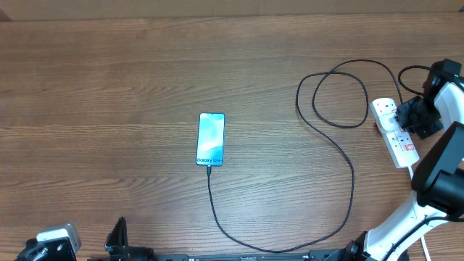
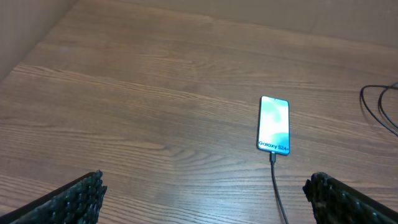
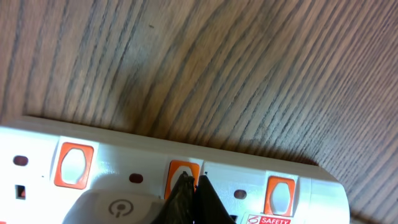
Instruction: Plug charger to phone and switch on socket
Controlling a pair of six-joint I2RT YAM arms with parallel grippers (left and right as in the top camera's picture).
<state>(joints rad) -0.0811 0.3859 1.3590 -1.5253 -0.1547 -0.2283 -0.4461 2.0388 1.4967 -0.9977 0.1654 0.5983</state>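
Note:
The phone [image 1: 210, 139] lies face up mid-table with its light-blue screen lit; it also shows in the left wrist view [image 2: 274, 125]. The charger's black cable [image 1: 341, 145] has its tip in the phone's near end [image 2: 272, 156], then loops right to the socket, a white power strip [image 1: 395, 138] at the right edge. My right gripper [image 1: 407, 123] is shut, and its tips [image 3: 193, 182] touch the middle orange-red switch [image 3: 177, 169] of the strip [image 3: 249, 171]. My left gripper [image 2: 205, 190] is open wide and empty, high near the front edge [image 1: 119, 243], short of the phone.
A pale plug body with a power symbol [image 3: 118, 206] sits in the strip beside the pressed switch. Two more orange-red switches [image 3: 73, 165] [image 3: 278, 194] flank it. The cable's loops [image 1: 333, 94] lie left of the strip. The right arm's white links [image 1: 435, 174] stand at the right edge.

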